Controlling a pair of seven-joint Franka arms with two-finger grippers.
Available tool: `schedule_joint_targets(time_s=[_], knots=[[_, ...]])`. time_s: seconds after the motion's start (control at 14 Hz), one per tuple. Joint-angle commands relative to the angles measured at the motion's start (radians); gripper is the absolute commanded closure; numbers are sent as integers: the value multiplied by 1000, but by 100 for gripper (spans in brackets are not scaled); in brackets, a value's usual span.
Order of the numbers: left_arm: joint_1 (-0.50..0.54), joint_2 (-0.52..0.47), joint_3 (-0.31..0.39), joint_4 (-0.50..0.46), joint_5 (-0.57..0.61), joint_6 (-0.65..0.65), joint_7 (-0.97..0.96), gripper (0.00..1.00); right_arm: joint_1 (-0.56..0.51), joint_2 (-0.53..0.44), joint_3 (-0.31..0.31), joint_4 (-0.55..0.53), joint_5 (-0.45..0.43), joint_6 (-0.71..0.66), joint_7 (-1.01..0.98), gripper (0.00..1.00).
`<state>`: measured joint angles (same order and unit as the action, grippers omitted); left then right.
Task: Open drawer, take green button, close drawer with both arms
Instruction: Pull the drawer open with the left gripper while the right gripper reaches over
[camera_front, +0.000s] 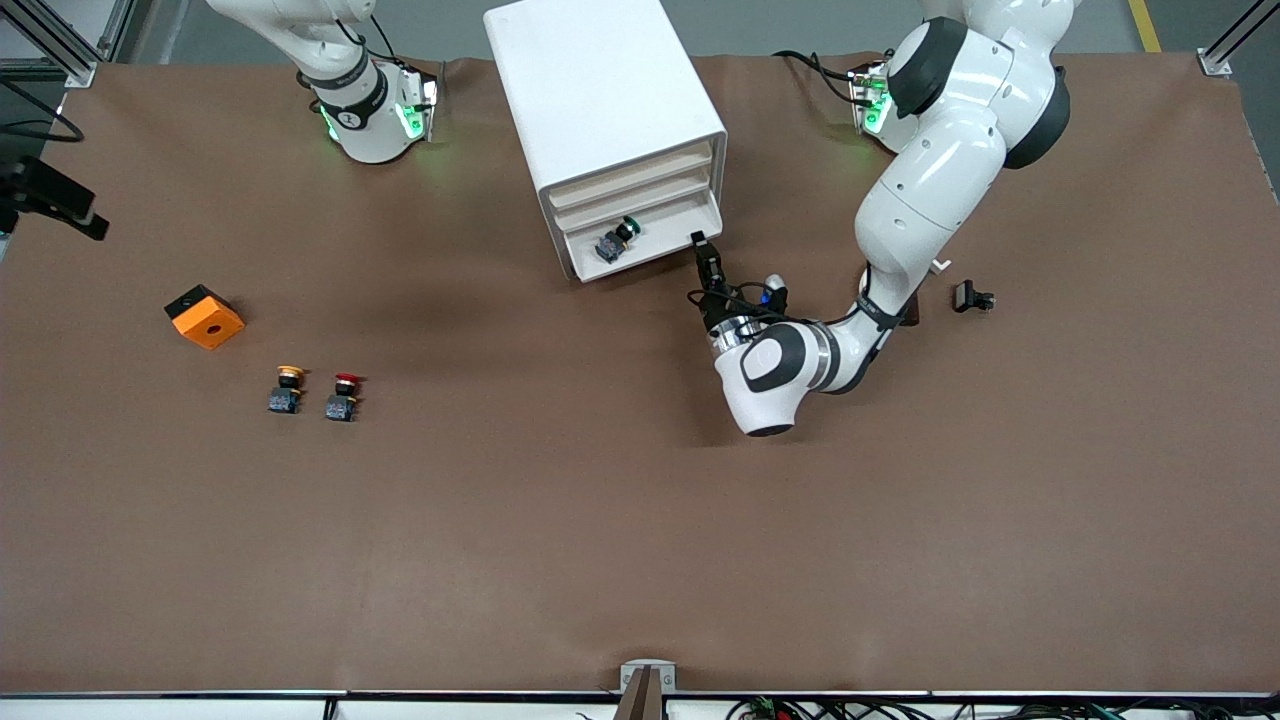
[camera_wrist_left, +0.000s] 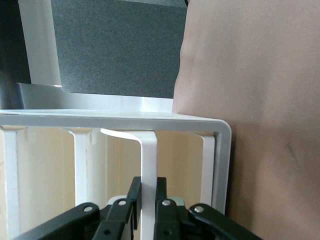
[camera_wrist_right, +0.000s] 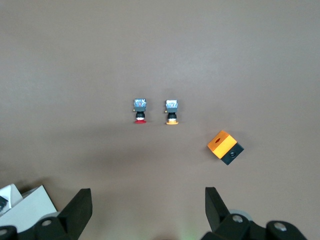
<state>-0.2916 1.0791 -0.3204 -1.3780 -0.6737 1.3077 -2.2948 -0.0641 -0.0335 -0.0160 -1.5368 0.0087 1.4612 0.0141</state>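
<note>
1. Your drawer (camera_front: 650, 240) — the second-lowest tray of the white cabinet (camera_front: 600, 90) — stands pulled out toward the front camera.
2. The green-capped button (camera_front: 614, 241) lies on its side in that drawer, toward the right arm's end of it, untouched.
3. Your left claw (camera_front: 702, 243) sits at the drawer's front corner toward the left arm's end. In the left wrist view its fingers (camera_wrist_left: 134, 197) are clenched on a thin white upright strip (camera_wrist_left: 148, 185) — likely the drawer's front lip, though the view is too close to be sure.
4. Your right claw (camera_wrist_right: 147, 207) hangs released, jaws wide, above the surface (camera_front: 640, 520); the right arm is moving.
5. On the surface toward the right arm's end you have a yellow-capped button (camera_front: 288, 388) and a red-capped button (camera_front: 343, 396) side by side, with an orange block (camera_front: 204, 316) near them, farther from the front camera.
6. A small black part (camera_front: 972, 297) lies on the surface toward the left arm's end.
</note>
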Motion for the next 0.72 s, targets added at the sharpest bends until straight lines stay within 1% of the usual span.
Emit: schedule_joint_targets(time_s=[0.0,0.14,0.29,0.43,0.57,0.64], knots=[[18,2,18,25,-14,-5,-28,90,3,76,4,32,-12,16,-2,0],[46,2,18,25,-15,-5,-28,91,6,121,2,33,-16,16,-6,0],[71,5,18,40,-17,-5,-26,90,3,141,2,30,-15,19,4,0],[97,7,18,50,-30,-4,-26,90,24,156,4,30,-27,18,41,0],[123,5,18,51,-53,-4,-26,90,76,155,5,21,-15,5,249,0],[130,4,18,54,-53,-4,-26,90,122,155,7,18,-12,5,344,0]])
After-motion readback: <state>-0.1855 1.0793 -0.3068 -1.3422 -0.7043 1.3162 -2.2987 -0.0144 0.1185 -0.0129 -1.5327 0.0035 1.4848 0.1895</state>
